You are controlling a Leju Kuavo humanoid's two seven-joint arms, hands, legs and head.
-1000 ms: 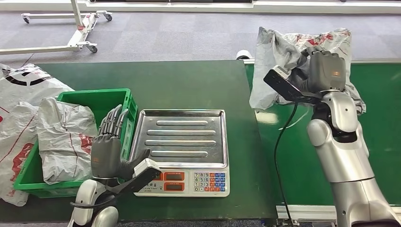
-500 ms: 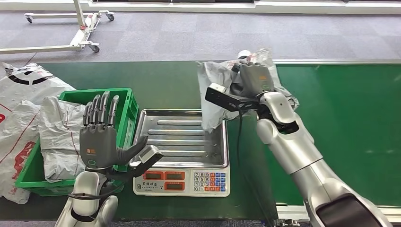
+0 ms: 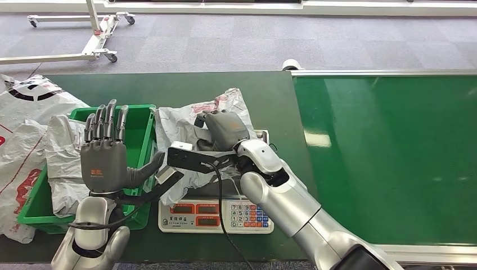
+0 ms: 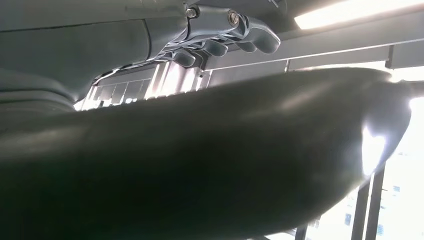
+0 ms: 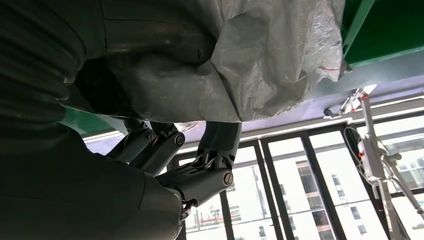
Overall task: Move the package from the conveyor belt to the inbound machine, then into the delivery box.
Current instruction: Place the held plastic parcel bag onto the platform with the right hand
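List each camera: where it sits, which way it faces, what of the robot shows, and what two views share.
Head view: high on the body, facing forward and down at the scale, green crate and conveyor belt; both arms show.
Left wrist view: behind the left hand, facing up toward ceiling lights; thumb and fingers show.
Right wrist view: behind the right hand, facing up toward windows; fingers show.
Shared: head and right wrist views both show the grey package.

The package [image 3: 185, 126] hides most of the scale tray [image 3: 260, 135].

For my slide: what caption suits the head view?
Right hand holds package over scale; left hand open beside bin.
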